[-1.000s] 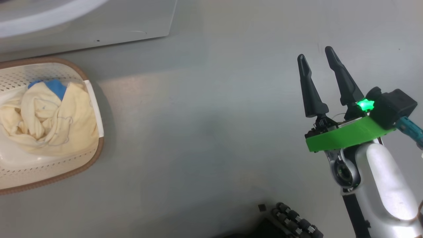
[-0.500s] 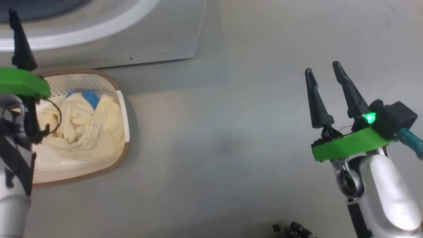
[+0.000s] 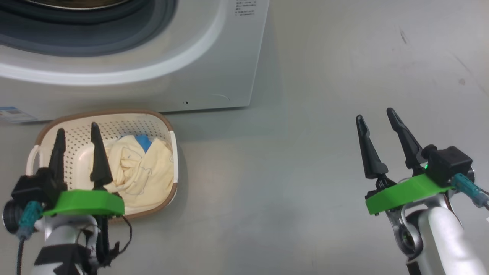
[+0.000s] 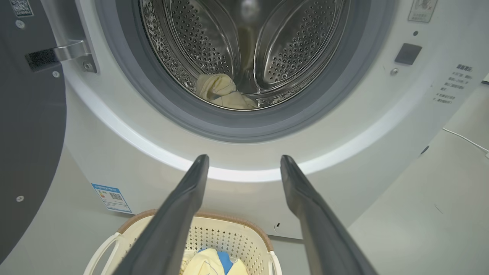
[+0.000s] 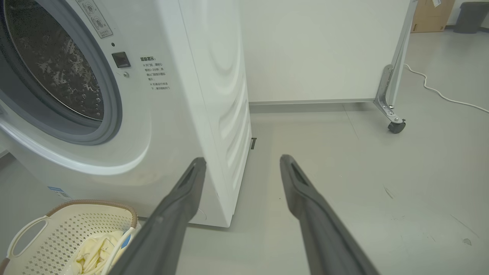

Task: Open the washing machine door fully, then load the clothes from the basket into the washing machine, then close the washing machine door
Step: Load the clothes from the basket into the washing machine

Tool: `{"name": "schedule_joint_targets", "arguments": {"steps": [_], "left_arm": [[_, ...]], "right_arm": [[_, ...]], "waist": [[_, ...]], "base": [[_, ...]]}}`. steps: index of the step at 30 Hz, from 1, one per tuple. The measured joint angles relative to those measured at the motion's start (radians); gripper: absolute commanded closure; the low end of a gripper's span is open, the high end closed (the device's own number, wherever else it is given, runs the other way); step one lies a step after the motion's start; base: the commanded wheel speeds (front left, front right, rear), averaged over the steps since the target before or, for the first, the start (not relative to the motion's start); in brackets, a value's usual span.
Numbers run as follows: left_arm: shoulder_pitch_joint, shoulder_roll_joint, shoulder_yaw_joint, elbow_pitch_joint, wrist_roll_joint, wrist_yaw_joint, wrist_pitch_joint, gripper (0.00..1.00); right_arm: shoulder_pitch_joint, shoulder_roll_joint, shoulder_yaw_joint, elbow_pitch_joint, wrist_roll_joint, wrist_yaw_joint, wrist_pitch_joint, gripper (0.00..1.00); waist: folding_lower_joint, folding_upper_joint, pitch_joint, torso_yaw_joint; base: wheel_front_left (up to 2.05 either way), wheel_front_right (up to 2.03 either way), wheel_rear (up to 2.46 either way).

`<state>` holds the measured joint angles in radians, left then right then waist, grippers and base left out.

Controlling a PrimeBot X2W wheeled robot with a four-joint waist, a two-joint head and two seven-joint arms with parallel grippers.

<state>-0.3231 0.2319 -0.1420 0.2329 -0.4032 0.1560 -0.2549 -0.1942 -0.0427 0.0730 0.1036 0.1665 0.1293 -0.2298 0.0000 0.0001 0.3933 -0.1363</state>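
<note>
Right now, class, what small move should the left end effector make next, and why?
Probably lower the open left end effector onto the clothes in the basket and close on them: the washing machine door stands open, one garment already lies in the drum, and cream fabric is left in the basket.

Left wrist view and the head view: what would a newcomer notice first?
The washing machine gapes open, its steel drum holding a cream garment. On the floor before it stands the basket with more clothes, the open left gripper above it.
</note>
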Motion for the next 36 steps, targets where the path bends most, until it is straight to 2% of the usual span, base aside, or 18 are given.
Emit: {"name": "schedule_joint_targets", "arguments": {"steps": [6, 17, 36], "left_arm": [[0.145, -0.034, -0.031, -0.039, 0.026, 0.019, 0.0, 0.0], [0.258, -0.039, -0.057, -0.061, 0.026, 0.031, 0.009, 0.0], [0.306, -0.036, -0.07, -0.109, 0.025, 0.056, 0.033, 0.0]], "right_arm": [[0.081, 0.0, -0.016, -0.008, -0.019, 0.0, 0.05, 0.0], [0.186, 0.0, -0.039, -0.062, -0.027, 0.0, 0.105, 0.0], [0.234, 0.0, -0.054, -0.104, -0.027, 0.0, 0.126, 0.0]], "waist": [[0.0, 0.0, -0.116, 0.042], [0.0, 0.0, -0.268, 0.085], [0.0, 0.0, -0.318, 0.092]], "base": [[0.0, 0.0, 0.0], [0.0, 0.0, 0.0], [0.0, 0.0, 0.0]]}}
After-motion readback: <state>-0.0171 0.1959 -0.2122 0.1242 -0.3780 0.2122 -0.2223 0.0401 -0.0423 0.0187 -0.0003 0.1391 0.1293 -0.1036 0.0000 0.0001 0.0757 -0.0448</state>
